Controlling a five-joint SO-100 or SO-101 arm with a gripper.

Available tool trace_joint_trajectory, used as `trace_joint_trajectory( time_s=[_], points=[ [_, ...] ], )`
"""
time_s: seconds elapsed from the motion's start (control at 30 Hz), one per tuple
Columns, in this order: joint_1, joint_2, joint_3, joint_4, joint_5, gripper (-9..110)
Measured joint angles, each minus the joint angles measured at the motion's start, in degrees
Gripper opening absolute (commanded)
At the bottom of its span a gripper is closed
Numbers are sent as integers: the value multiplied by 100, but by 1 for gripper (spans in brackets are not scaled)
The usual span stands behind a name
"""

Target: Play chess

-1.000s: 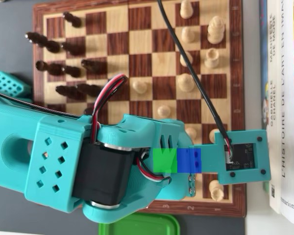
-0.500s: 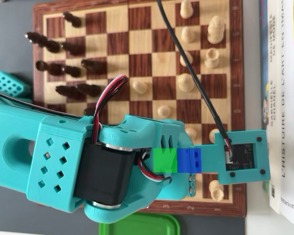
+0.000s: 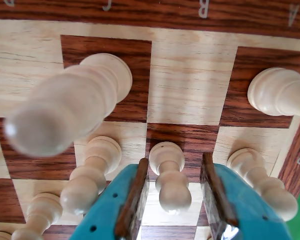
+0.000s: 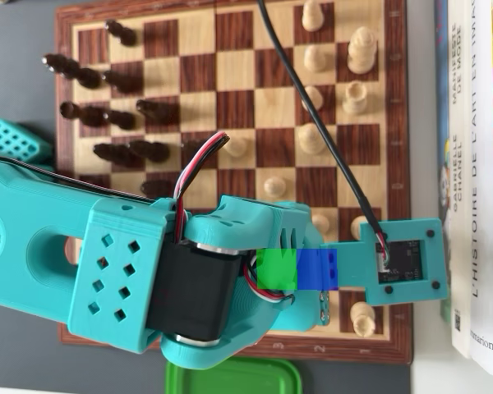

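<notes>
Teal plastic fills the bottom of the wrist view: the two fingers of the robot's pincer [image 3: 172, 200], each lined with a dark brown pad, rise from the lower edge. They stand narrowly apart, and between them is a pale turned-wood pawn [image 3: 168, 176], its round head level with the pads. Gaps show on both sides, so the pincer brackets the pawn without yet gripping it; this looks like the line-up for a pick, the fingers set astride the piece so that closing would catch its stem.

Just beside it, to lower left and lower right, stand neighbouring pale pawns [image 3: 92, 172] of the same row. Further up, a taller pale piece [image 3: 70, 107] looms blurred at left, and another pale piece [image 3: 279, 92] sits at the right edge. Beyond them runs the wooden chessboard's dark lettered border [image 3: 140, 10].

In the overhead view the teal arm [image 4: 107, 254] hides the pincer, covering the board's lower part. Dark pieces [image 4: 107, 115] cluster upper left, pale ones upper right, and books [image 4: 476, 164] lie along the right edge.
</notes>
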Motion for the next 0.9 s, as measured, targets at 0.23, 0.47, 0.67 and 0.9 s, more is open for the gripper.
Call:
trace_joint_trajectory(
  time_s=[0.23,0.47,0.67,0.9],
  points=[
    [26,0,0,0,0,15],
    [26,0,-53,0,0,15],
    [26,0,-185,0,0,15],
    [26,0,-185,0,-123,15]
  ],
)
